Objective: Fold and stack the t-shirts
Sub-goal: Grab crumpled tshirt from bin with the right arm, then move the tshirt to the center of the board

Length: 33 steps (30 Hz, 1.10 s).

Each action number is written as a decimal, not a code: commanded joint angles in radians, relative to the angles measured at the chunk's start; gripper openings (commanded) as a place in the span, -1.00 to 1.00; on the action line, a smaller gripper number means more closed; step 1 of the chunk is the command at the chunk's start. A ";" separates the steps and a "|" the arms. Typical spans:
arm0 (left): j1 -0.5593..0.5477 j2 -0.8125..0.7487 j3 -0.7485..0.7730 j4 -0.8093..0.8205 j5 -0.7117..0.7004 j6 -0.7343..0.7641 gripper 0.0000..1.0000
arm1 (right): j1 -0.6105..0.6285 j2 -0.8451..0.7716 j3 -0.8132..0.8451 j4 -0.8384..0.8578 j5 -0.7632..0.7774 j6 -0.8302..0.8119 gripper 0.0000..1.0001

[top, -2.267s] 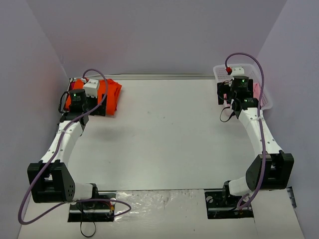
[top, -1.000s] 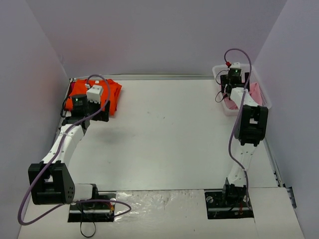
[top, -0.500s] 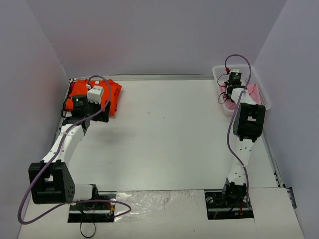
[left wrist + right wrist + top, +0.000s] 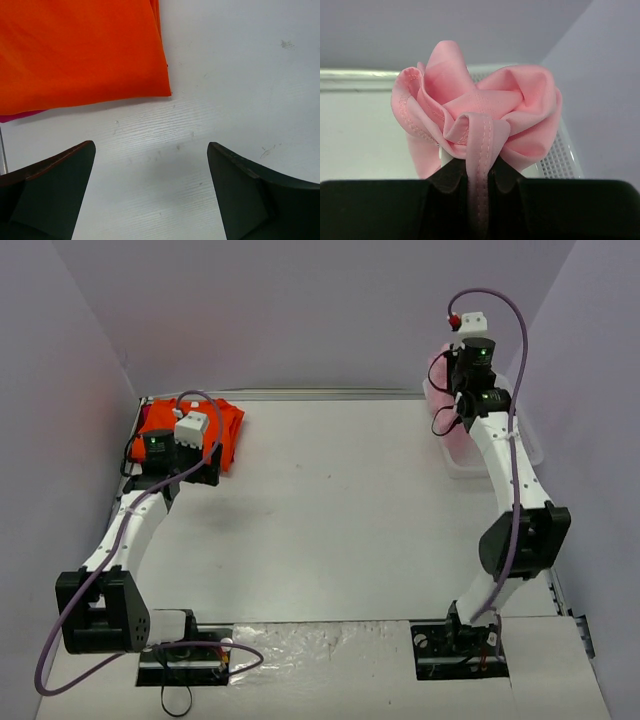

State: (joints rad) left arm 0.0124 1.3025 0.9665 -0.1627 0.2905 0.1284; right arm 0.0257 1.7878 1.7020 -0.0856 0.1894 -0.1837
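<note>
Above the basket [image 4: 534, 450], pink t-shirt [image 4: 480, 107] hangs vertically; right claw [image 4: 479, 175] pinches it.

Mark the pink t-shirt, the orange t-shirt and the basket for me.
pink t-shirt [image 4: 485, 102], right wrist view, middle of the bunched cloth.
orange t-shirt [image 4: 80, 50], left wrist view, its flat top surface.
white mesh basket [image 4: 559, 156], right wrist view, mesh wall showing right of the cloth.

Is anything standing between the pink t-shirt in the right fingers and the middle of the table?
Nothing visible on the table does. The right fingers hold the pink t-shirt bunched above the white basket; only the basket's wall, under the hanging cloth, might catch it.
</note>
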 commanded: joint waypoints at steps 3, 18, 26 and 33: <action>-0.002 -0.062 0.021 -0.009 0.010 0.007 0.89 | 0.162 -0.180 0.155 -0.129 -0.002 -0.011 -1.00; -0.002 -0.114 0.015 -0.020 -0.002 0.025 0.89 | 0.221 -0.430 -0.155 -0.515 -0.702 -0.283 1.00; -0.002 -0.098 0.023 -0.032 0.045 0.027 0.89 | 0.218 -0.423 -0.237 -0.513 -0.616 -0.278 1.00; -0.002 -0.088 0.023 -0.046 0.121 0.033 0.89 | 0.217 -0.381 -0.353 -0.444 -0.484 -0.234 0.92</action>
State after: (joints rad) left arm 0.0124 1.2221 0.9665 -0.1928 0.3576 0.1497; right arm 0.2485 1.3735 1.4082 -0.5694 -0.3935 -0.4442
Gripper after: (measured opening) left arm 0.945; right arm 0.971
